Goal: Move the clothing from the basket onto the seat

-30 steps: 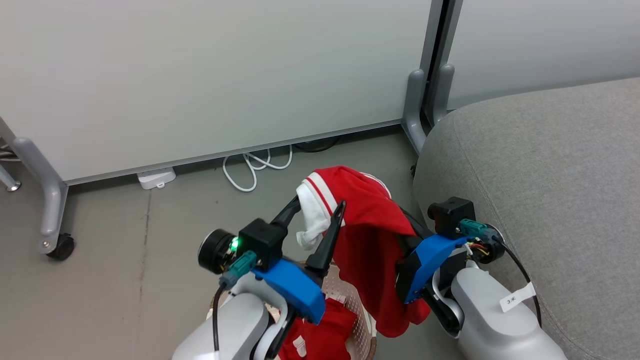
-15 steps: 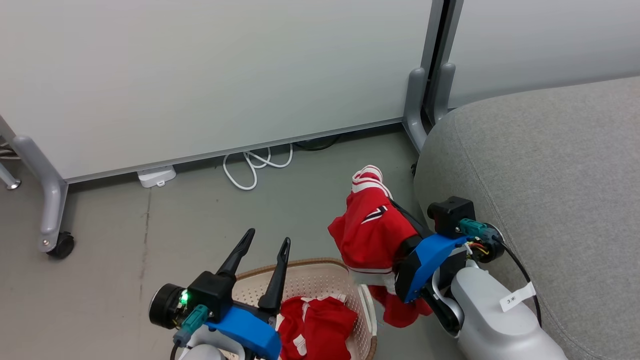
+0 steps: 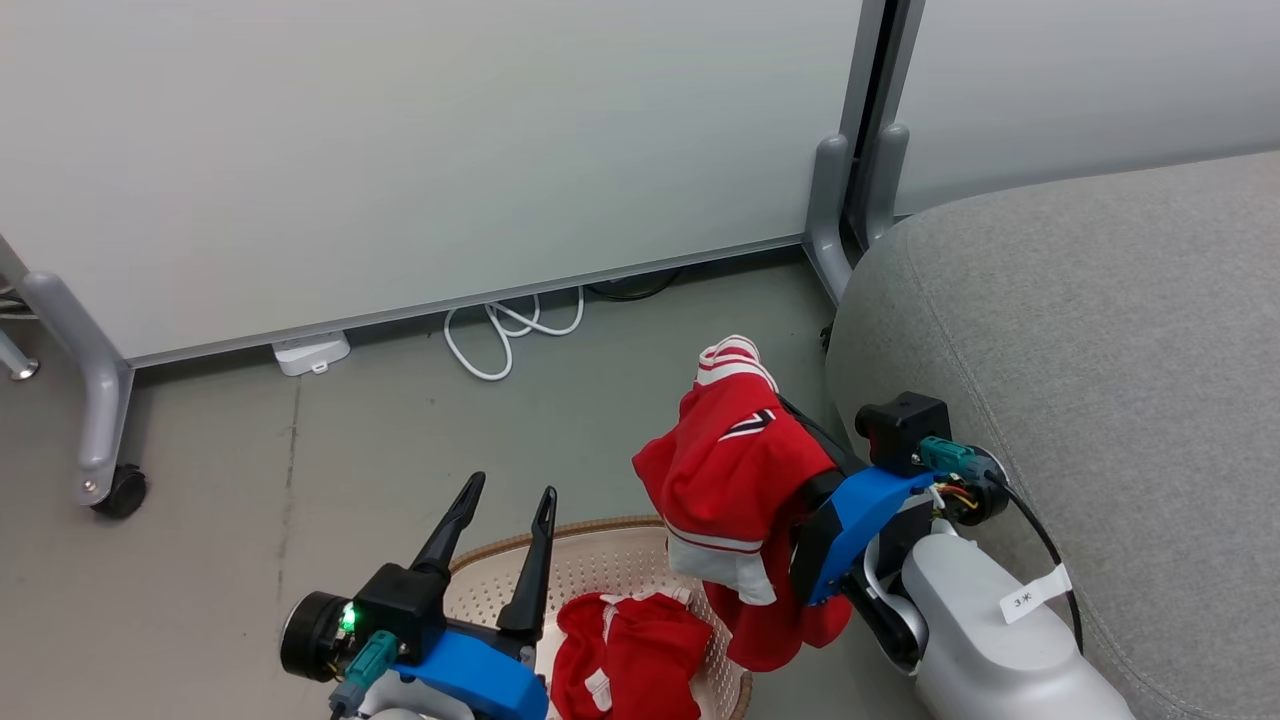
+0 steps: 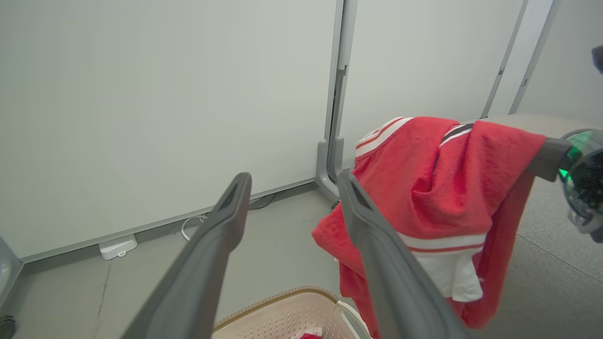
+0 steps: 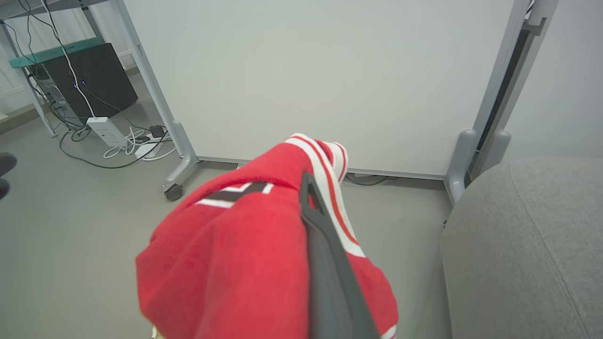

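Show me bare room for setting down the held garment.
Bare: the grey seat, all its visible top, right of the held garment; also floor between the basket and the white cable. Crowded: the basket, with another red garment inside and the left gripper over its rim.

Basket: the cream perforated plastic basket with a brown woven-look rim (image 3: pixel 590 527) stands on the grey floor (image 3: pixel 250 450), left of the large grey fabric seat cushion (image 3: pixel 1100 330).
In the basket: a crumpled red fabric garment with white trim (image 3: pixel 625 655) lies toward its right side.
Right gripper: the right gripper (image 5: pixel 301 188), between basket and seat cushion, carries a draped red fabric garment with white stripes (image 3: pixel 735 470), which hangs by the basket's right rim.
Left gripper: the left gripper (image 3: pixel 510 487) is above the basket's left rim, left of the draped garment and clear of it.
Behind: a pale flat partition panel on wheeled legs (image 3: pixel 400 150) stands beyond the basket; a white looped cable (image 3: pixel 500 340) and a white power strip (image 3: pixel 312 355) lie on the floor at its foot.
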